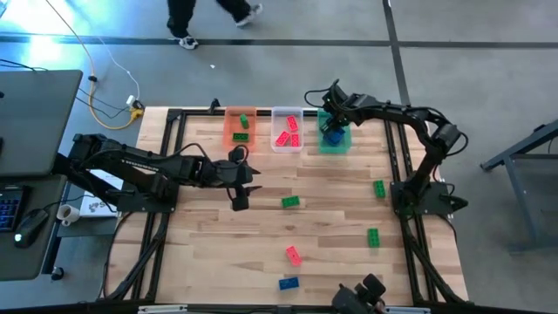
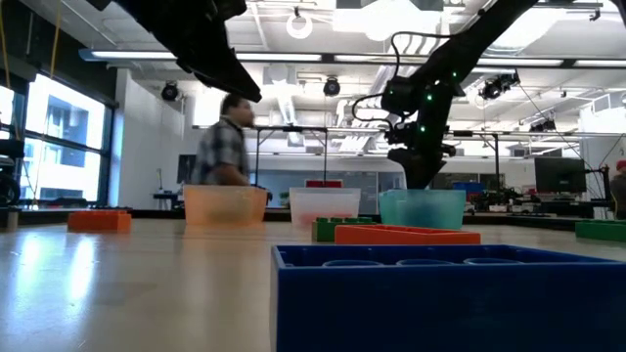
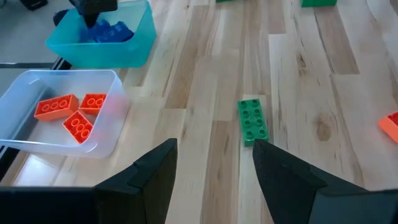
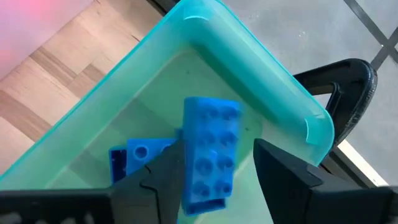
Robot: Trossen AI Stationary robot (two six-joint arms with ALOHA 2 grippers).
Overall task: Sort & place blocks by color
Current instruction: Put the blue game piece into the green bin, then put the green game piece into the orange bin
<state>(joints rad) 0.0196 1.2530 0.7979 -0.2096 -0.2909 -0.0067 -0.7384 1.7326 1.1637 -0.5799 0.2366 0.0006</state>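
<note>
My right gripper [image 4: 217,146] hangs open, pointing down into the green tub [image 1: 335,139] at the table's far edge. A blue block [image 4: 211,155] stands tilted on end between its fingers, above other blue blocks [image 4: 134,155] on the tub floor. My left gripper [image 1: 240,187] is open above the middle of the table with nothing between its fingers. A green block [image 3: 253,121] lies flat on the wood just beyond them. Red blocks [image 3: 68,112] lie in the clear tub [image 1: 287,129], and green ones in the orange tub [image 1: 241,128]. My right gripper has the blue block between its open fingers, which come from above. One finger [image 4: 168,177] overlaps the block's long side [image 4: 188,155], and a clear gap shows between the block and the other finger. I cannot tell whether the block touches the first finger.
Loose blocks lie on the wood. Two green ones [image 1: 379,187] [image 1: 373,236] are toward the right edge. A red one [image 1: 294,255] and a blue one [image 1: 289,283] are near the front edge. A person walks in the room beyond the far edge.
</note>
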